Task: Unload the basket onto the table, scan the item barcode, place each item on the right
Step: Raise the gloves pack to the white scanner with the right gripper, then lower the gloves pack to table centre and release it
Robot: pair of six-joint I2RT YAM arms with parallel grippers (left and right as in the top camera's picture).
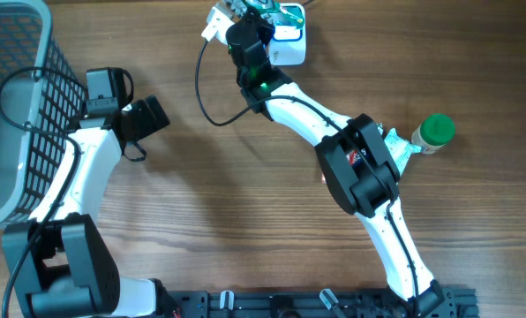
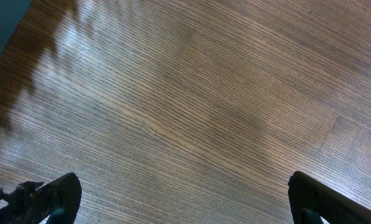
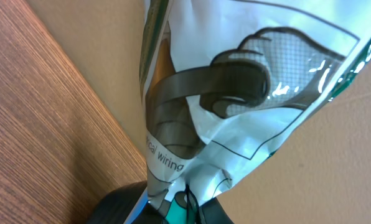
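**R pinch on packet, L wide**

R fingers [image 3: 126,208] pinched narrow on white/green packet [image 3: 235,93], held up at far edge, centre. L fingers [image 2: 48,196] spread wide, nothing between, over bare tabletop [image 2: 192,112]. Open room mid-tabletop. Wire basket [image 1: 16,106] far left, beside L arm. Green-cap bottle [image 1: 435,132] right, close to R arm.

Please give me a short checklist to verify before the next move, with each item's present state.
1. Right gripper shut on packet: ok.
2. Left gripper open, empty, above table: ok.
3. Barcode showing on packet: not ok; only drawing and text visible.
4. Scanner found: ok; at far edge, under the packet.
5. Bottle apart from right arm: ok; there is a gap between them.
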